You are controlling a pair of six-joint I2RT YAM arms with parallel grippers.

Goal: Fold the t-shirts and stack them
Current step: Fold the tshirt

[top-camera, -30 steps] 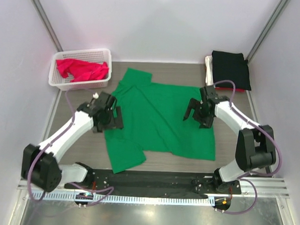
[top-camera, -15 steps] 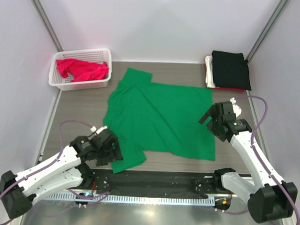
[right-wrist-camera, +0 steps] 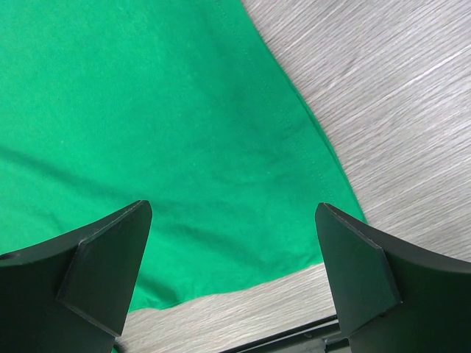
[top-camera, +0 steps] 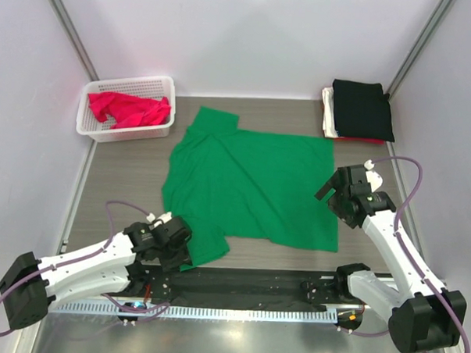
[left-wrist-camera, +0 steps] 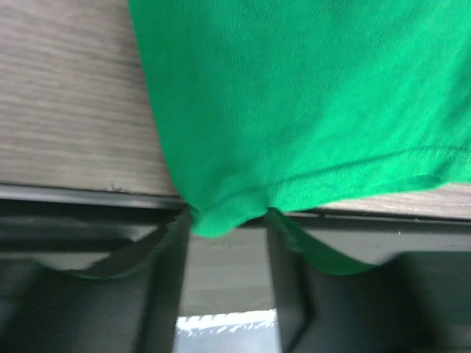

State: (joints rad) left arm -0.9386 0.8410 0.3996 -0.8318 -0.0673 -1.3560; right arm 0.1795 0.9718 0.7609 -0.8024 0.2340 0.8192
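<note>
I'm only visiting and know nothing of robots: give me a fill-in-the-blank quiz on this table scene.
1. The large cloth t-shirt spread on the wooden table is bright ____.
2. The crumpled red-pink shirt lies in a white plastic lattice basket at the far ____ corner.
3. The topmost folded shirt at the far right is ____.
Missing words: green; left; black

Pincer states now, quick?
Left pincer: straddles the bright green cloth t-shirt's corner; grip cannot be told.
Right pincer: open, holding nothing.
</note>
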